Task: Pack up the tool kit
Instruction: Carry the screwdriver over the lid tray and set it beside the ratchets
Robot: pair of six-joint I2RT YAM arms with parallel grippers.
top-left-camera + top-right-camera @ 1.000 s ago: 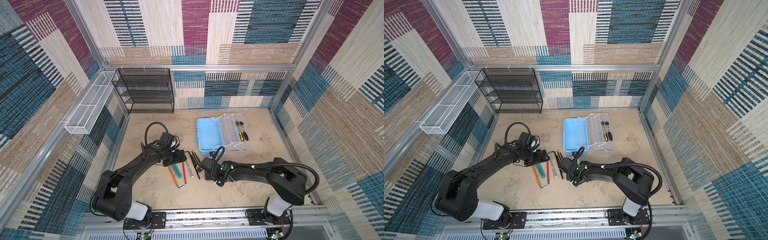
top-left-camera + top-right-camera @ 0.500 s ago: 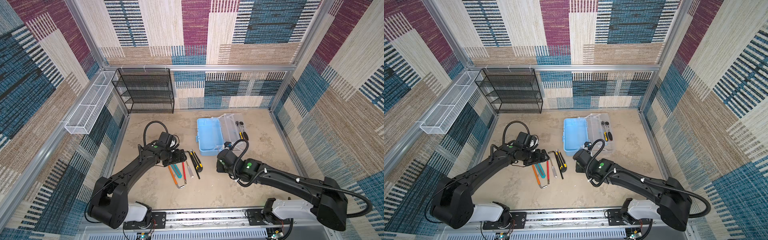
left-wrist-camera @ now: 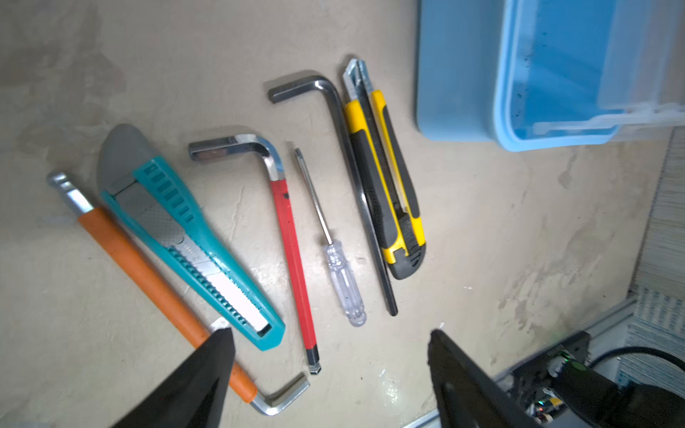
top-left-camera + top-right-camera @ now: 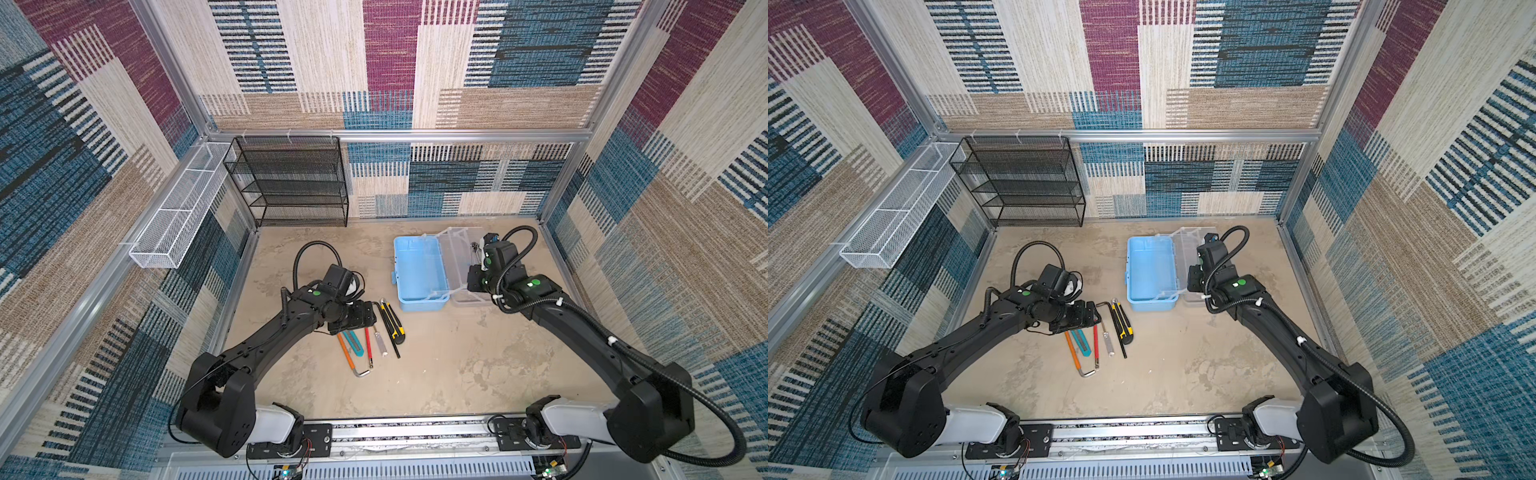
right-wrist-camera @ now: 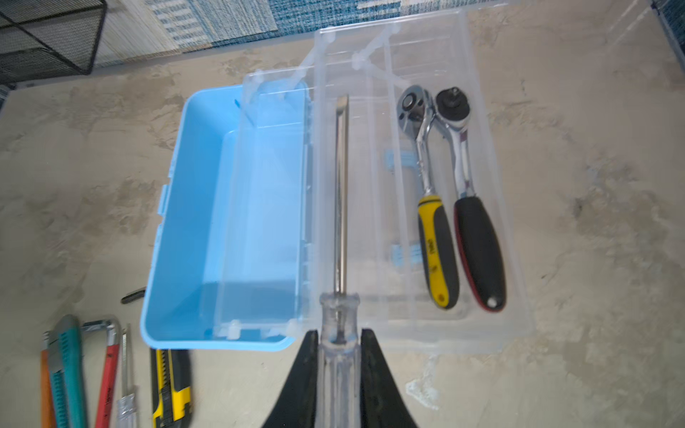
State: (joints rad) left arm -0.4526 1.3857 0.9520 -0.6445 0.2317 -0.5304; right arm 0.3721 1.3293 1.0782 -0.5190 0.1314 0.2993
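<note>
While the right claw (image 4: pixel 474 284) hangs over the clear tray (image 4: pixel 457 257) of the open blue toolbox (image 4: pixel 419 270) in both top views, its fingertips are buried under the wrist, so the grip can't be read from up there. The left claw (image 4: pixel 356 318) sits over the loose tools on the floor (image 4: pixel 436 374). Left wrist view: fingers spread wide, nothing in them. The teal cutter (image 3: pixel 189 237), red hex key (image 3: pixel 293 252) and small screwdriver (image 3: pixel 341 274) lie just ahead between them, and the orange hex key (image 3: pixel 148 274) runs under one finger, so closing here would probably snag two tools at once. Only a corner of the toolbox shows. Right wrist view: claw clamped on the clear handle of a big screwdriver (image 5: pixel 341 192), shaft pointing ahead over the tray, ratchets (image 5: pixel 437 241) to one side. It's a slick handle gripped near the end, so it could swivel and land across a divider. Height above the tray is anyone's guess, and the handle's end is cut off.
</note>
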